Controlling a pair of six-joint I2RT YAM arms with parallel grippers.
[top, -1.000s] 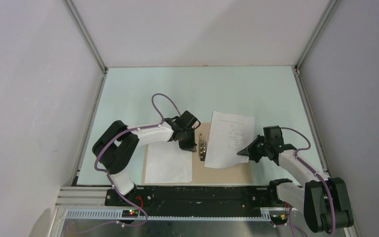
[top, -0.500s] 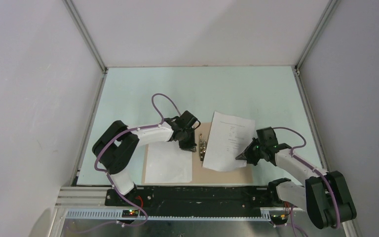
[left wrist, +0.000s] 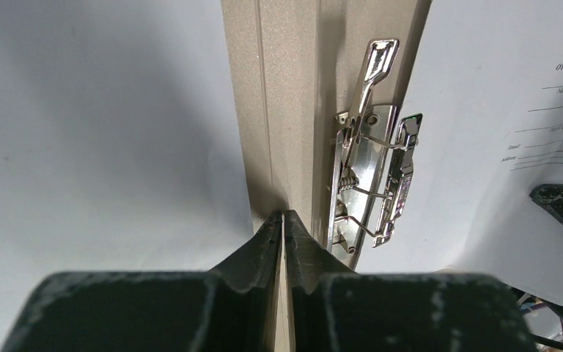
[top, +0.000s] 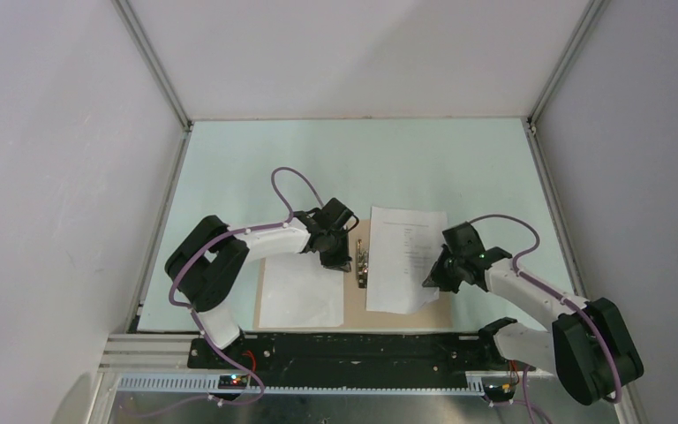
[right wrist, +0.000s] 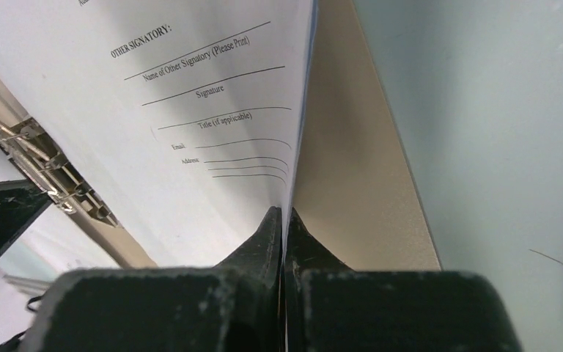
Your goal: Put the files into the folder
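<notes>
The tan folder [top: 356,305] lies open on the table. The blank sheet [top: 300,291] lies on its left half. My left gripper [top: 342,257] is shut, its tips down on the folder's spine [left wrist: 286,88] just left of the metal clip [left wrist: 370,176], with the blank sheet [left wrist: 102,132] to its left. My right gripper [top: 433,277] is shut on the right edge of the printed sheet [top: 406,261] and holds it over the folder's right half. The sheet's left edge reaches the clip [top: 364,265]. In the right wrist view the gripper [right wrist: 284,214] pinches the printed sheet [right wrist: 190,110] above the folder [right wrist: 344,183].
The pale green table top [top: 362,168] lies beyond the folder. White walls with metal frame posts [top: 154,66] close in the left, right and back. The arm bases sit on a black rail [top: 353,349] at the near edge.
My right gripper has turned with the printed sheet, which has turned squarer over the folder's right half. The left arm has not moved.
</notes>
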